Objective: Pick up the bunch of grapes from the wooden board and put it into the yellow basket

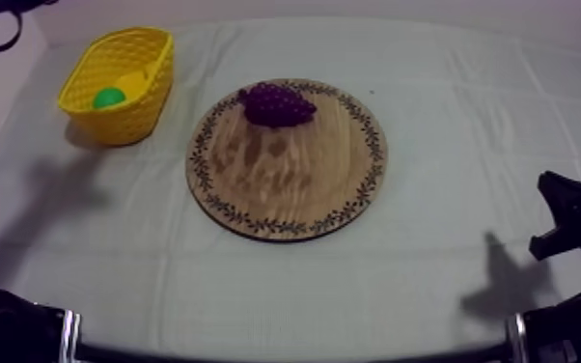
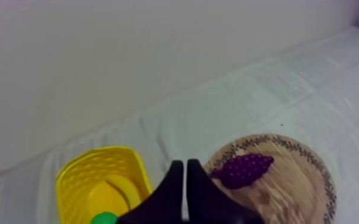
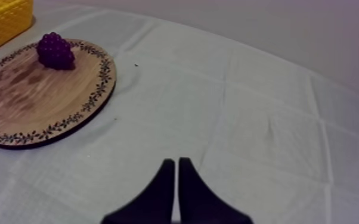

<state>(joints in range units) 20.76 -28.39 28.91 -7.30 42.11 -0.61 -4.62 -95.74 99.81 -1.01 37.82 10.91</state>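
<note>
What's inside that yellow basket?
Inside the yellow basket lie a green toy fruit and something yellow, perhaps a banana. Its wall hides whatever sits lower.

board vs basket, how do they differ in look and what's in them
The board is flat, round and brown wood with a patterned rim; the basket is yellow, tall-walled and latticed. The board lies mid-table; the basket stands at the far left. The board carries the grapes near its far edge; the basket holds something green. Both rest on the cloth.
</note>
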